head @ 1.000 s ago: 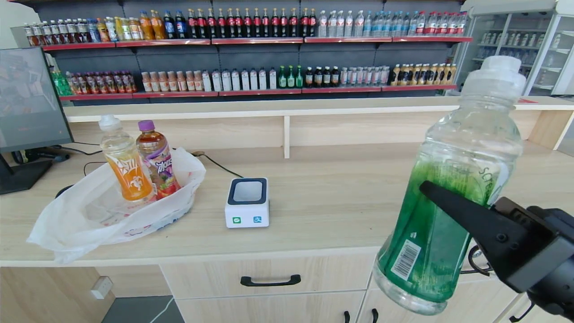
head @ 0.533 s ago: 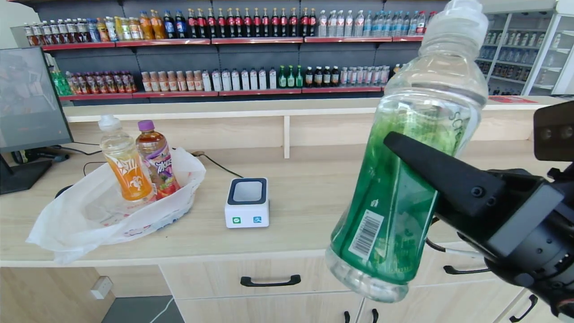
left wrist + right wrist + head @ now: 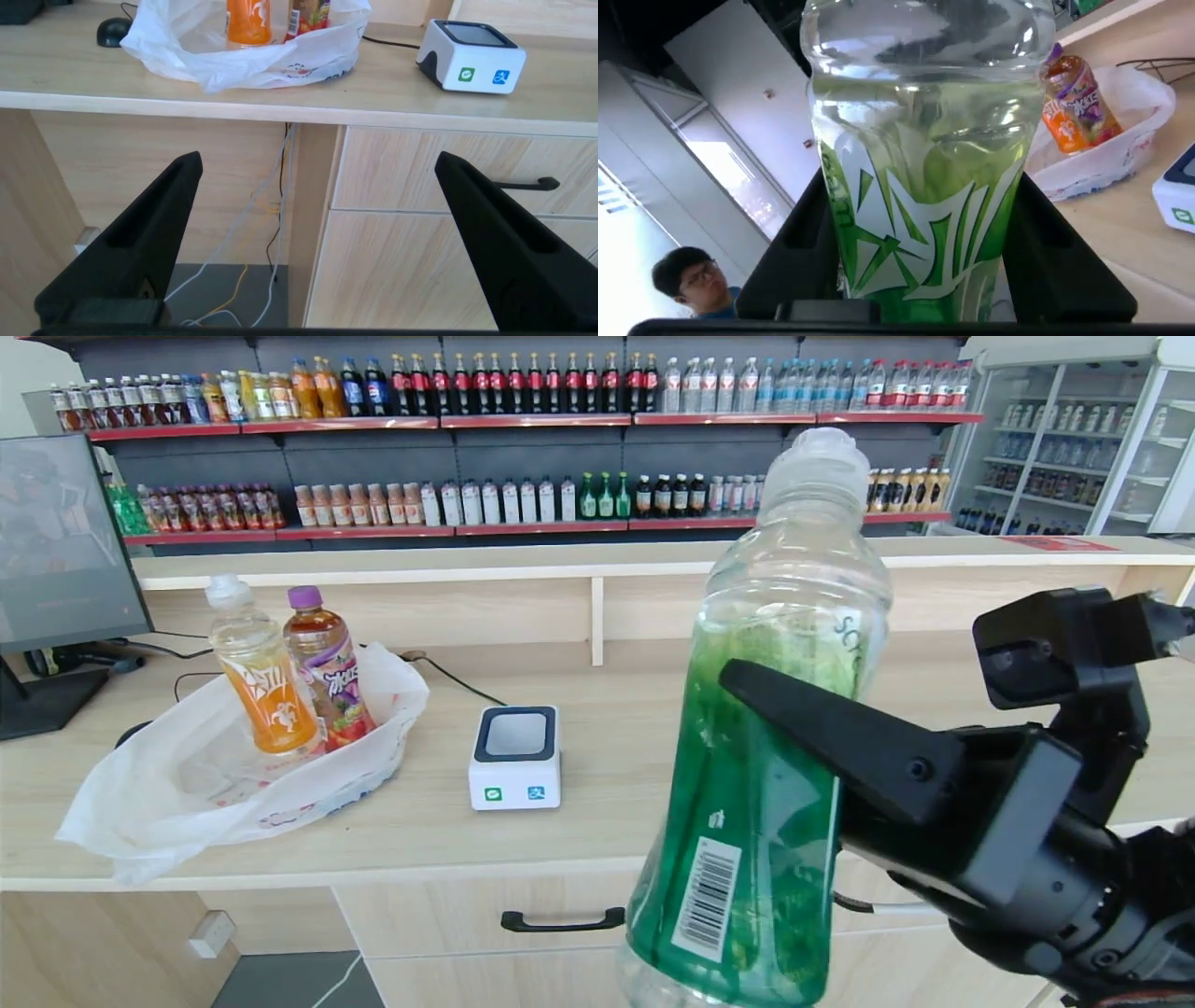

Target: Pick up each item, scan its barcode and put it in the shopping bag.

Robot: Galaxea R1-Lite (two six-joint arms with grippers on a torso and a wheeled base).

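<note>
Wooden counter (image 3: 653,747) is lying under your work, and your right gripper (image 3: 924,252) is clamping its fingers on the green bottle (image 3: 747,803), holding it in the air near the counter's front edge, right of the scanner (image 3: 514,756); it is showing clear plastic, green over its lower body, a pale cap, and a barcode (image 3: 707,887) facing the head camera. An orange bottle (image 3: 257,672) and a purple-capped bottle (image 3: 327,677) are already standing in the shopping bag (image 3: 187,793) at the left, so this one is looking lifted but not yet scanned or bagged, while your left gripper (image 3: 318,163) is hanging below counter level, fingers spread and empty
</note>
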